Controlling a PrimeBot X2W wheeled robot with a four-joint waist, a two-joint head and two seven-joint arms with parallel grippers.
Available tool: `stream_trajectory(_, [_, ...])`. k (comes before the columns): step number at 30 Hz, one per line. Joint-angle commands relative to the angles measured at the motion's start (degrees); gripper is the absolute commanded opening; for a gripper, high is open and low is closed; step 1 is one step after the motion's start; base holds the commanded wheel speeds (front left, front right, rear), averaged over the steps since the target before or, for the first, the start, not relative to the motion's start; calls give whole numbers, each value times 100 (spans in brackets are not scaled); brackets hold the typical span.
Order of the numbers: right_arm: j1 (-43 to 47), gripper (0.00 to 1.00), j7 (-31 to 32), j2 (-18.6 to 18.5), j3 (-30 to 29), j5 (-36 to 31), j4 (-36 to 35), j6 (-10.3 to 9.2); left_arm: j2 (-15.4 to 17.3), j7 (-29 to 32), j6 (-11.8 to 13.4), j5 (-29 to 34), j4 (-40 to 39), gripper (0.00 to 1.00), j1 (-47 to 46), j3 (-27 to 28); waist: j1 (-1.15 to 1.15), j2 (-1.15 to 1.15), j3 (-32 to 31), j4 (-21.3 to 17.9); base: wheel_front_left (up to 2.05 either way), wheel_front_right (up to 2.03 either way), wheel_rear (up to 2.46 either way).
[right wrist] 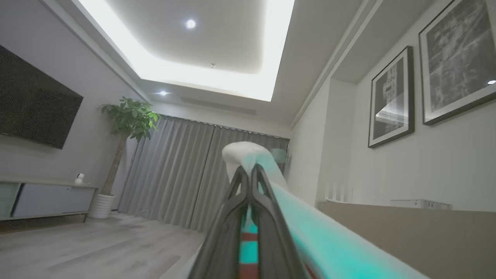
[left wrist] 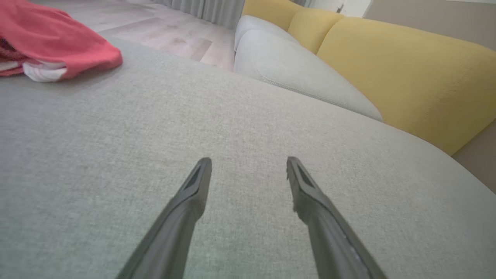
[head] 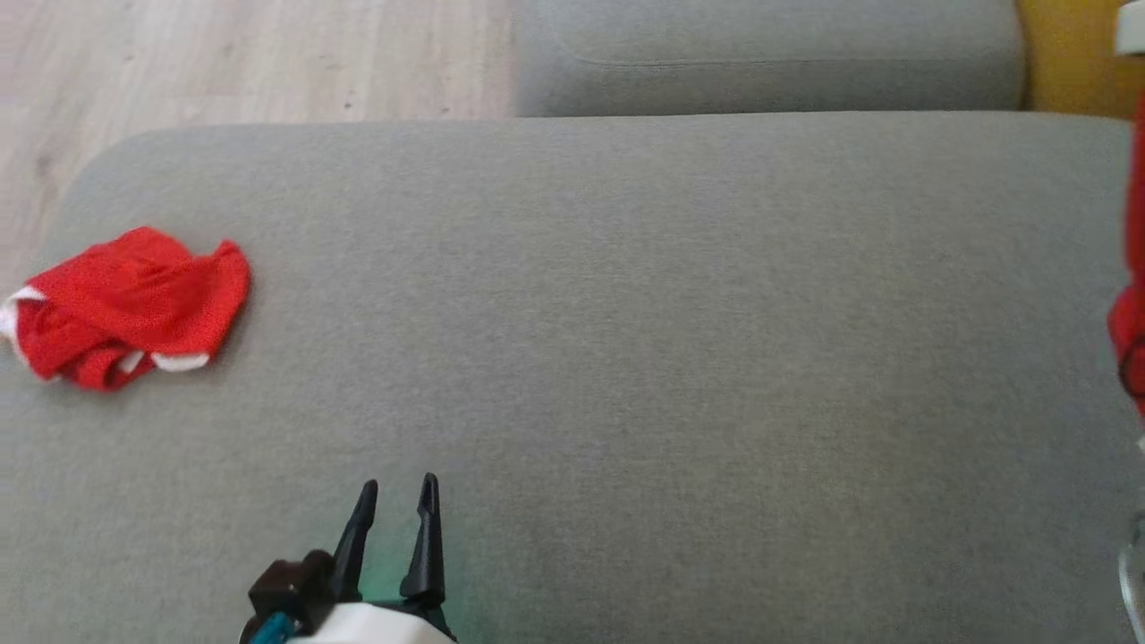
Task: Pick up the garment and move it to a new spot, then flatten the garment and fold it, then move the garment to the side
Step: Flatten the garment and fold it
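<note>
A crumpled red garment with white trim (head: 125, 309) lies at the far left of the grey seat cushion (head: 626, 313); it is at the top left in the left wrist view (left wrist: 58, 46). My left gripper (head: 398, 496) hovers low over the cushion's front, open and empty (left wrist: 248, 164), well to the right of that garment. My right gripper (right wrist: 248, 168) points upward, shut on a white fabric edge (right wrist: 248, 153) with red cloth below it. A strip of hanging red fabric (head: 1132, 295) shows at the right edge of the head view.
A second grey cushion (head: 769, 54) lies behind the seat, with a yellow backrest (left wrist: 387, 66) to the right. Wooden floor (head: 224, 54) lies beyond the left end. The right wrist view looks at curtains (right wrist: 174, 174), a potted plant (right wrist: 128, 116) and framed pictures (right wrist: 391, 97).
</note>
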Motion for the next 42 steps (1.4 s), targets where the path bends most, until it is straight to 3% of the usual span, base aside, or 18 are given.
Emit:
stream_trajectory(1, [-235,0,-28,-19,194,20,-1,-4,11,-31,32,-17,-149,100,-120,116,0,0,3,145,0,0,0])
stream_trajectory(6, [-30,0,-28,184,722,219,548,-4,11,-31,29,3,-143,100,-139,24,0,0,129,451,0,0,0])
stream_trajectory(11, [576,4,-28,817,1756,556,1158,-4,11,-31,13,-30,-62,100,-161,-72,0,0,311,687,0,0,0])
stream_trajectory(12, [700,40,-28,961,2045,695,1280,-4,11,-31,9,-28,-44,100,-168,-97,0,0,337,723,0,0,0])
stream_trajectory(13, [809,96,-28,1070,2354,878,1396,-4,11,-31,3,-27,-28,100,-177,-122,0,0,356,760,0,0,0])
stream_trajectory(14, [886,100,-28,1147,2616,1072,1434,-4,11,-31,0,-28,-18,100,-190,-139,0,0,374,783,0,0,0])
stream_trajectory(18, [1145,100,-28,1250,3429,1845,1347,-4,11,-31,12,-45,6,100,-252,-150,0,0,401,817,0,0,0])
stream_trajectory(22, [1362,100,-28,1259,3622,2179,1281,-4,11,-31,65,-68,-32,100,-285,-70,0,0,372,696,0,0,0])
stream_trajectory(34, [1936,100,-28,470,1854,2227,1964,-4,11,-31,41,-59,-114,100,-350,-51,0,0,530,317,0,0,0])
stream_trajectory(42, [1437,100,112,330,1637,2366,2603,-4,11,-31,21,-28,-115,100,-473,-117,0,0,753,407,0,0,0])
